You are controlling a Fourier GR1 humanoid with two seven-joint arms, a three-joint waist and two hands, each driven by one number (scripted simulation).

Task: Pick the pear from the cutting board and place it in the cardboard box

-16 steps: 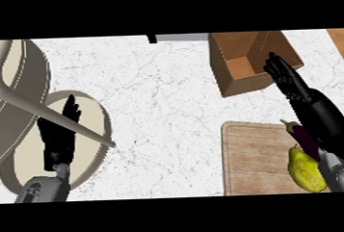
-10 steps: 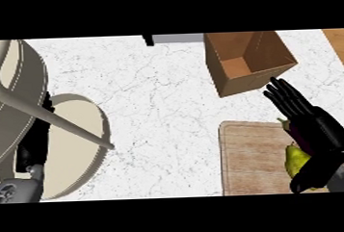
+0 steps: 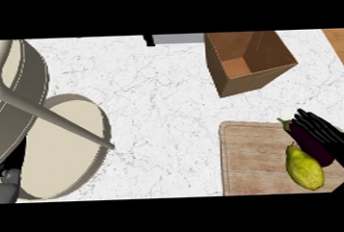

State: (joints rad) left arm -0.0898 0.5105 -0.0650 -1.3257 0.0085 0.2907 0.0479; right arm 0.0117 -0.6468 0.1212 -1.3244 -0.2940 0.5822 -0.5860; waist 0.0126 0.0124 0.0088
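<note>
A yellow-green pear [image 3: 305, 167] lies on the wooden cutting board [image 3: 251, 158] at the lower right, next to a purple eggplant [image 3: 308, 140]. My right hand [image 3: 332, 139] comes in from the right edge with its fingers straight. It lies along the eggplant's right side, just up and right of the pear, and holds nothing. The open cardboard box [image 3: 250, 62] stands at the top, beyond the board. Of my left arm only a grey and black sliver [image 3: 6, 177] shows at the lower left edge, beside the round dish.
A big grey pan [image 3: 17, 89] with a long pale handle [image 3: 58, 124] fills the left side, its handle reaching over a round beige dish [image 3: 62, 150]. A grey object [image 3: 176, 39] sits at the counter's top edge. White counter lies between dish and board.
My right hand has drawn back from beside the box down to the board's right edge, by the eggplant and pear. My left hand has sunk almost out of view at the lower left.
</note>
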